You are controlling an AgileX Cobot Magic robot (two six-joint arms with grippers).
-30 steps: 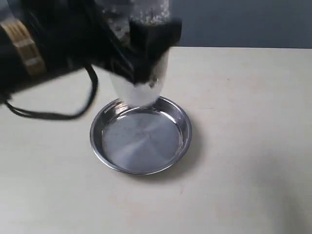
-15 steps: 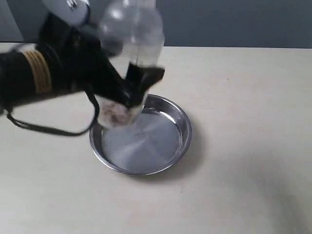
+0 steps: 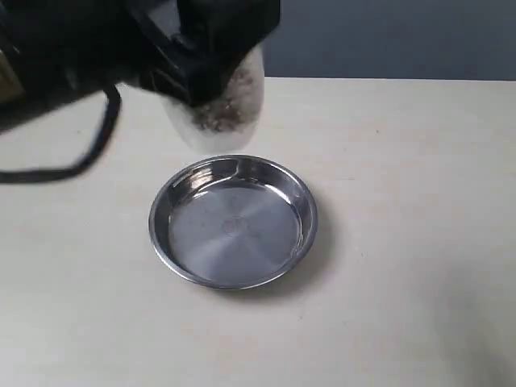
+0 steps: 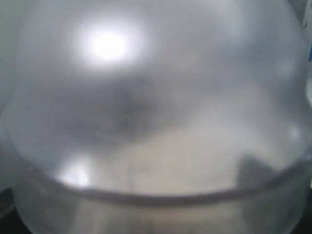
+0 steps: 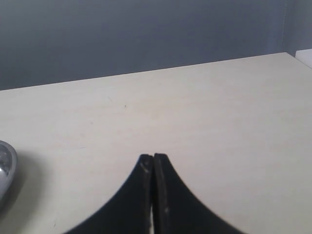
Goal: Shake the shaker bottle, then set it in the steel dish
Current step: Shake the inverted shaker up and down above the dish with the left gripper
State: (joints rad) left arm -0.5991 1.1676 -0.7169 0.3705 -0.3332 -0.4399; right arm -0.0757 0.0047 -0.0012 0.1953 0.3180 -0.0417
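The shaker bottle point(image 3: 222, 109) hangs in the air behind the steel dish point(image 3: 232, 222), blurred, with brownish grains showing through its frosted wall. My left gripper point(image 3: 205, 60) is shut on the bottle's upper part, and its black arm fills the top left of the exterior view. The frosted bottle point(image 4: 156, 117) fills nearly the whole left wrist view, hiding most of the jaws. The steel dish stands on the table with nothing in it, and its rim point(image 5: 5, 170) shows in the right wrist view. My right gripper point(image 5: 153, 158) is shut on nothing above bare table.
The beige table point(image 3: 403, 201) ends at a dark grey wall behind. A black cable point(image 3: 56, 169) droops from the left arm over the table's left side.
The bottle has swung up and back, from tilted over the dish's left rim to hanging behind it. The right gripper's earlier state is not shown.
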